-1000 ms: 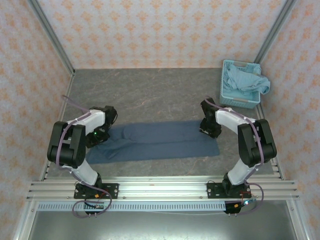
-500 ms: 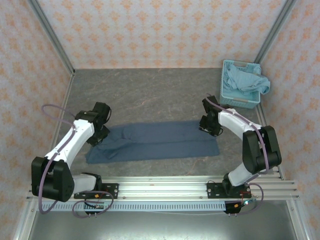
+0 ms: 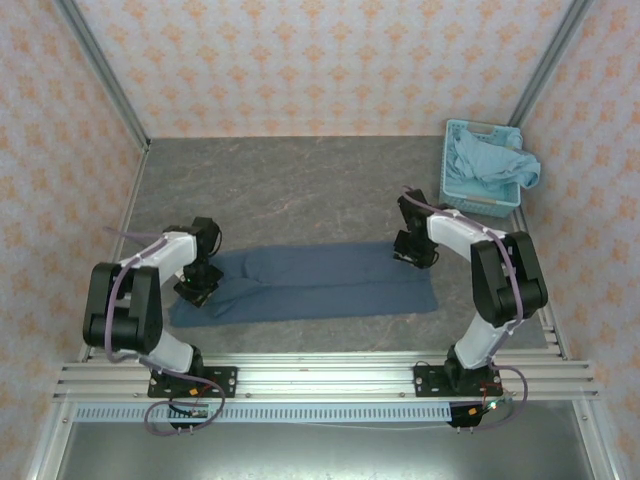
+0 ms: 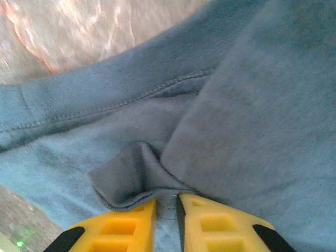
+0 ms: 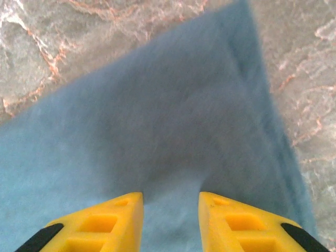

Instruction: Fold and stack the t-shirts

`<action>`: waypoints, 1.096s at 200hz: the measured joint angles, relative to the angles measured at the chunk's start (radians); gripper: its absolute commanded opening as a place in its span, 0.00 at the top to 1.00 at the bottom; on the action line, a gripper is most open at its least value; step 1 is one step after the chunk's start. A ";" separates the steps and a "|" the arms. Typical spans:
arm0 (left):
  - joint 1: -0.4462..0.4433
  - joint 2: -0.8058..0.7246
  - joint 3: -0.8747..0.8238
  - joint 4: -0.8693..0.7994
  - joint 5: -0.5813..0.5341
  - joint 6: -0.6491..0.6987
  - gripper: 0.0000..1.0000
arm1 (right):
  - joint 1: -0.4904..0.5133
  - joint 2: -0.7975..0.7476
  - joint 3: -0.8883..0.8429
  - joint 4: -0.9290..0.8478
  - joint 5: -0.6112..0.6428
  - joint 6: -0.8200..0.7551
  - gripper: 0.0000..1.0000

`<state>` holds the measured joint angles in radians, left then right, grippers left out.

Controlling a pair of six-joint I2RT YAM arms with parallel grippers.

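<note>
Drawn back in, my left end effector pinches the left end of the dark slate-blue cloth t-shirt on the counter; my right end effector sits spread over its right corner.

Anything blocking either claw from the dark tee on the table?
Nothing visible. The left claw is pinched on a raised fold at the left end of the dark tee. The right claw hangs open directly over the tee's right end, with only bare cloth under its fingers.
</note>
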<state>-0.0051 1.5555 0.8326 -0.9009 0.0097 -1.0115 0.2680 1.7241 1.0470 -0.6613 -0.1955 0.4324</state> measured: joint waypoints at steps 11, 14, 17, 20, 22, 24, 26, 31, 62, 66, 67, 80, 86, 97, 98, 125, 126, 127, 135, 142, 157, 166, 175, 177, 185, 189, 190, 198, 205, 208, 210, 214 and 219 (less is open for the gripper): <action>0.008 0.045 0.041 0.000 -0.019 0.020 0.82 | 0.000 0.026 0.020 -0.008 0.012 -0.001 0.67; 0.010 0.056 0.053 0.000 -0.026 0.022 0.82 | 0.000 0.034 0.026 -0.011 0.014 -0.002 0.67; 0.013 0.069 0.064 0.001 -0.029 0.028 0.82 | 0.000 0.041 0.032 -0.016 0.017 -0.002 0.67; 0.013 0.080 0.075 0.000 -0.034 0.031 0.82 | 0.000 0.049 0.040 -0.024 0.019 -0.003 0.67; 0.014 0.088 0.083 0.000 -0.037 0.035 0.82 | 0.000 0.051 0.045 -0.029 0.020 -0.003 0.67; 0.014 0.093 0.088 0.000 -0.039 0.038 0.82 | 0.000 0.054 0.048 -0.031 0.021 -0.004 0.67; 0.014 0.102 0.095 0.000 -0.043 0.039 0.82 | 0.000 0.057 0.052 -0.034 0.022 -0.004 0.67; 0.014 0.115 0.108 0.000 -0.048 0.045 0.82 | 0.001 0.062 0.060 -0.037 0.025 -0.004 0.67; 0.014 0.193 0.200 -0.020 -0.070 0.078 0.80 | 0.008 0.087 0.093 -0.077 0.052 0.004 0.68; 0.014 0.211 0.222 -0.023 -0.071 0.086 0.79 | 0.008 0.087 0.094 -0.083 0.059 0.007 0.68; 0.014 0.214 0.225 -0.023 -0.071 0.087 0.79 | 0.008 0.087 0.094 -0.084 0.062 0.010 0.68; 0.014 0.279 0.312 -0.031 -0.068 0.108 0.77 | 0.008 0.087 0.094 -0.107 0.082 0.024 0.68; 0.014 0.316 0.365 -0.031 -0.063 0.121 0.76 | 0.008 0.087 0.093 -0.119 0.091 0.031 0.68; 0.014 0.377 0.462 -0.027 -0.046 0.133 0.76 | 0.008 0.082 0.087 -0.134 0.100 0.047 0.68; 0.014 0.388 0.476 -0.028 -0.043 0.137 0.75 | 0.008 0.080 0.085 -0.136 0.102 0.049 0.68; -0.005 0.586 0.796 0.010 0.027 0.172 0.67 | 0.006 0.030 0.021 -0.161 0.102 0.097 0.67; -0.006 0.593 0.807 0.010 0.029 0.174 0.67 | 0.006 0.028 0.019 -0.162 0.102 0.098 0.67; -0.008 0.600 0.818 0.013 0.032 0.173 0.66 | 0.006 0.026 0.017 -0.162 0.101 0.100 0.67; -0.024 0.668 0.928 0.029 0.060 0.178 0.60 | 0.006 0.007 -0.008 -0.170 0.091 0.117 0.67; -0.042 0.735 1.036 0.046 0.087 0.180 0.57 | 0.006 -0.007 -0.026 -0.178 0.083 0.133 0.67; -0.085 0.867 1.251 0.089 0.127 0.190 0.51 | 0.006 -0.044 -0.066 -0.187 0.055 0.164 0.66; -0.112 0.929 1.362 0.105 0.142 0.196 0.48 | 0.006 -0.068 -0.084 -0.190 0.037 0.184 0.65; -0.138 0.972 1.456 0.103 0.144 0.195 0.45 | 0.007 -0.096 -0.098 -0.193 0.021 0.199 0.64; -0.145 0.981 1.476 0.101 0.143 0.195 0.45 | 0.007 -0.101 -0.100 -0.195 0.017 0.200 0.64; -0.168 0.996 1.537 0.089 0.138 0.198 0.45 | 0.009 -0.135 -0.104 -0.198 0.008 0.212 0.62; -0.178 0.995 1.556 0.082 0.135 0.198 0.45 | 0.009 -0.151 -0.104 -0.199 0.006 0.214 0.61; -0.180 0.995 1.560 0.081 0.134 0.198 0.45 | 0.009 -0.154 -0.104 -0.199 0.005 0.214 0.60; -0.201 0.973 1.569 0.078 0.124 0.193 0.45 | 0.010 -0.195 -0.103 -0.195 0.001 0.219 0.59; -0.214 0.939 1.553 0.073 0.117 0.186 0.47 | 0.011 -0.233 -0.103 -0.188 -0.004 0.218 0.58; -0.219 0.918 1.535 0.075 0.115 0.178 0.48 | 0.011 -0.248 -0.102 -0.185 -0.005 0.216 0.58; -0.222 0.907 1.525 0.076 0.113 0.179 0.48 | 0.011 -0.258 -0.102 -0.182 -0.007 0.213 0.58; -0.227 0.868 1.487 0.078 0.111 0.163 0.50 | 0.011 -0.273 -0.100 -0.177 -0.008 0.209 0.58; -0.232 0.825 1.444 0.079 0.110 0.150 0.52 | 0.011 -0.289 -0.098 -0.167 -0.013 0.201 0.58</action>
<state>-0.2367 2.3802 2.2761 -0.8223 0.1200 -0.8619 0.2790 1.4353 0.9493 -0.8284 -0.2081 0.6334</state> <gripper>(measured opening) 0.523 0.416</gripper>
